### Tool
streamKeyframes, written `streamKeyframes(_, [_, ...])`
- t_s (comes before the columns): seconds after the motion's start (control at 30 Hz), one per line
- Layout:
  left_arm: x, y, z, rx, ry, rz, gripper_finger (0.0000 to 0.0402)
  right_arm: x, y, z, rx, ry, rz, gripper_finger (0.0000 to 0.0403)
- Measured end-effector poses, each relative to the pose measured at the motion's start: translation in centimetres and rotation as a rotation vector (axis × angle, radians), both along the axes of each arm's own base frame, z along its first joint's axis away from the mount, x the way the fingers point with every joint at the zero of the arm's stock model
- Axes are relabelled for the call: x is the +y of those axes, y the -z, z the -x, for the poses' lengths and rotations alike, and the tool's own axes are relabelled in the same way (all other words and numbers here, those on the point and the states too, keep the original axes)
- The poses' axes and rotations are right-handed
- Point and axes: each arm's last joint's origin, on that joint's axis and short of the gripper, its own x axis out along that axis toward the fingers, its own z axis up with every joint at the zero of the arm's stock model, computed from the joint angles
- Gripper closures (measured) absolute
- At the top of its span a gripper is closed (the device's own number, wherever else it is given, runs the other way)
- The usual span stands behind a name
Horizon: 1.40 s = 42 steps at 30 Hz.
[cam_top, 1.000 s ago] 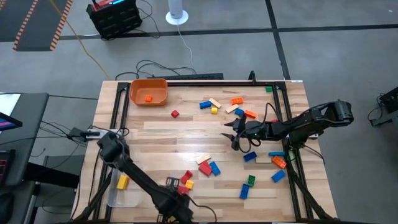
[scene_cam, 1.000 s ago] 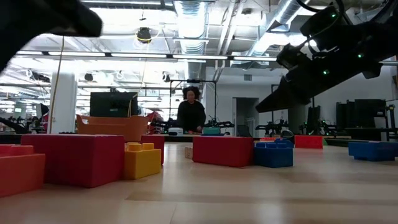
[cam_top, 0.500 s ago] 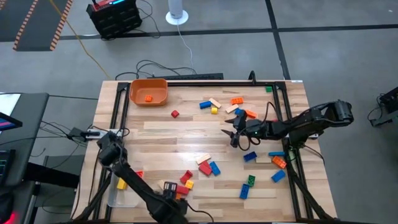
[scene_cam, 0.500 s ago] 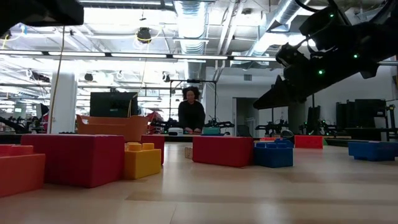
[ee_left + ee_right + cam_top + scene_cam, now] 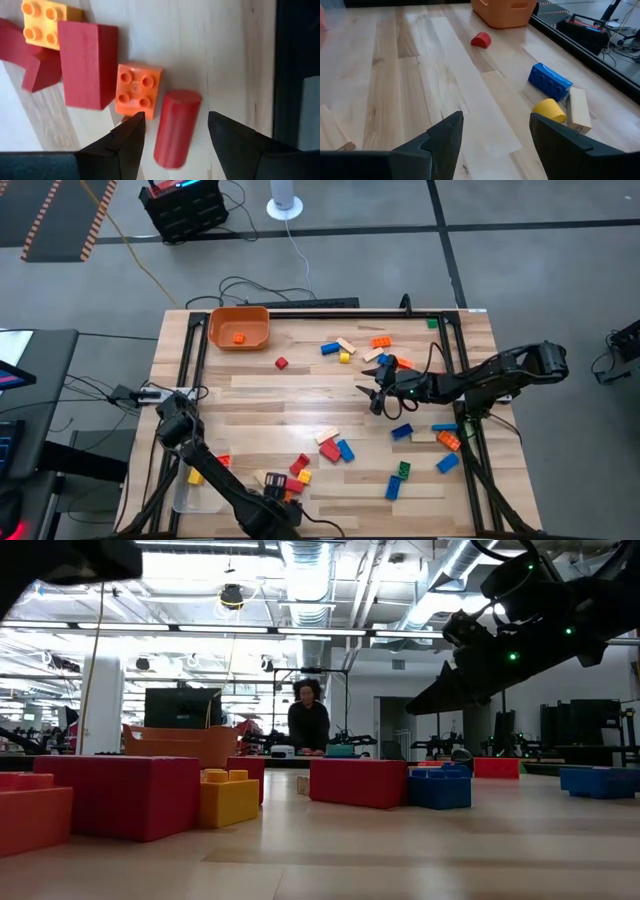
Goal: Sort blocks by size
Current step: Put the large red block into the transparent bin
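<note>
We see a pale wooden counter (image 5: pixel 260 395) carrying scattered blocks (image 5: pixel 336 448), an orange bin (image 5: pixel 238 327) at its far left corner, and a clear plastic tub (image 5: pixel 196 490) at its near left edge.

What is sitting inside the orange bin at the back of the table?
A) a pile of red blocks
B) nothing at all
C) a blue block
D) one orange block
D: the high view shows a single small orange block lying inside the orange bin, with no other piece in there.
</note>
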Motion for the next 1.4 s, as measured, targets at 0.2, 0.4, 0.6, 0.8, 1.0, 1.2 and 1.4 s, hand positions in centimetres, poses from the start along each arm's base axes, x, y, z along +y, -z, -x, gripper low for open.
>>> streamKeyframes(0.2, [-0.1,0.8,0.3,0.009,-0.003,-0.006,0.0191,0.0,0.0,0.0,-0.001,-0.001,0.002,0.0143])
streamKeyframes(0.4, [-0.1,0.8,0.3,-0.005,-0.001,-0.012,0.0191,0.0,0.0,0.0,-0.003,-0.001,0.002,0.0143])
streamKeyframes(0.6, [-0.3,1.4,0.2,-0.034,-0.007,0.008,0.0191,0.0,0.0,0.0,-0.004,0.001,-0.003,0.0143])
streamKeyframes(0.8, [-0.2,1.7,0.4,-0.023,-0.007,0.01,0.0191,0.0,0.0,0.0,-0.004,0.001,-0.004,0.0143])
streamKeyframes(1.0, [-0.1,1.7,0.5,-0.01,-0.003,0.0,0.0198,0.0,0.0,0.0,-0.005,0.001,-0.004,0.0143])
streamKeyframes(1.2, [0.1,1.2,0.5,-0.013,-0.015,-0.031,0.0225,0.0,0.0,0.0,-0.004,0.001,-0.005,0.0143])
streamKeyframes(1.4, [0.7,1.1,0.6,0.023,-0.024,-0.067,0.023,0.0,0.0,0.0,-0.003,0.001,-0.005,0.0143])
